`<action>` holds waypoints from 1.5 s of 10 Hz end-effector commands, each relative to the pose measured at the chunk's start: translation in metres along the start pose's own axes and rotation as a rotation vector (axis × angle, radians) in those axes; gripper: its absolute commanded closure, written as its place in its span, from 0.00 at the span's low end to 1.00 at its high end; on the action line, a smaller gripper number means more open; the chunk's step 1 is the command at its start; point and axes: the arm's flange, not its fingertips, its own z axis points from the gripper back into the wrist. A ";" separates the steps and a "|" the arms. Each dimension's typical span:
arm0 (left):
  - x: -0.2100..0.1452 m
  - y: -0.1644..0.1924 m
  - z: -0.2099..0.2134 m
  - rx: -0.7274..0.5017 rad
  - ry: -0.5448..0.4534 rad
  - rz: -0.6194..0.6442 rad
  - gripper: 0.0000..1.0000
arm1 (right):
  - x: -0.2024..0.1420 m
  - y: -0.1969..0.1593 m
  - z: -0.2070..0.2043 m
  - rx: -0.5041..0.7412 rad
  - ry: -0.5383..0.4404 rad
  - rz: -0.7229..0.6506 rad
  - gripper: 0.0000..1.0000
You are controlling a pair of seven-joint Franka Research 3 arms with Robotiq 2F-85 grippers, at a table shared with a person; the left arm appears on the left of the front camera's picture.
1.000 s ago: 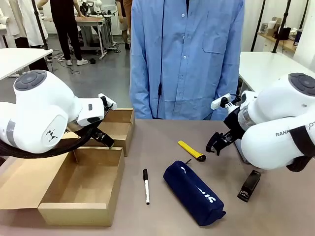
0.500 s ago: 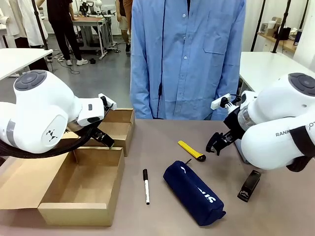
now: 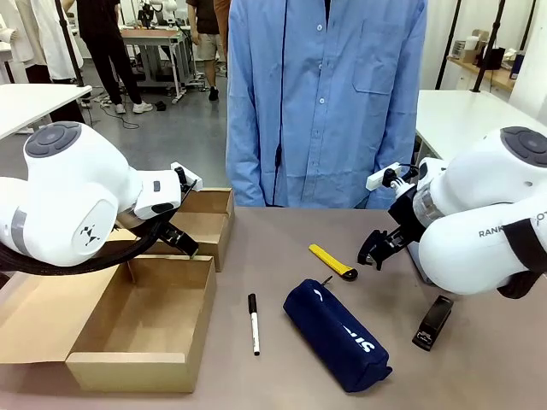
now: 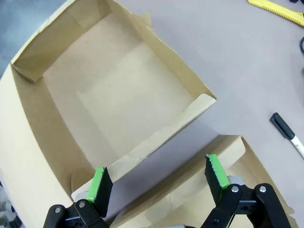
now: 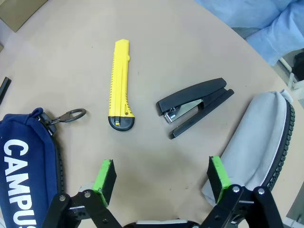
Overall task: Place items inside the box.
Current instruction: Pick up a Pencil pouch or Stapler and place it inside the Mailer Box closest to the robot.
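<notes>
The box (image 3: 145, 320) lies open at the front left, its lid flap folded out, nothing visible inside; its wall (image 4: 237, 147) shows under my left gripper (image 3: 175, 239), which hovers open (image 4: 157, 178) over its far edge. On the table lie a white black-capped marker (image 3: 254, 323), the navy "CAMPUS" pouch (image 3: 338, 335), a yellow cutter (image 3: 332, 261) and a black stapler (image 3: 433, 323). My right gripper (image 3: 376, 249) hangs open (image 5: 161, 178) above the table, just short of the cutter (image 5: 120, 85) and a black stapler (image 5: 194, 105), with the pouch (image 5: 26, 175) at its left.
A smaller cardboard box (image 3: 205, 222) stands right behind the box, open and bare inside (image 4: 118, 95). A grey zip pouch (image 5: 259, 142) lies beside the stapler. A person in a blue shirt (image 3: 325, 94) stands at the far edge, hands out of sight.
</notes>
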 end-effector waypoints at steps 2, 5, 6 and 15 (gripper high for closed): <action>0.000 0.000 0.000 0.000 0.000 0.000 0.00 | 0.000 0.000 0.000 0.000 0.000 -0.001 0.00; 0.011 0.001 0.053 -0.068 -0.037 0.043 0.00 | 0.019 -0.003 0.043 -0.013 0.104 -0.088 0.00; 0.016 0.005 0.099 -0.127 -0.045 0.139 0.00 | 0.027 -0.005 0.088 -0.006 0.082 -0.174 0.00; -0.258 0.225 0.225 -0.768 -0.822 0.836 0.00 | -0.305 -0.174 0.259 0.643 -0.608 -1.009 0.00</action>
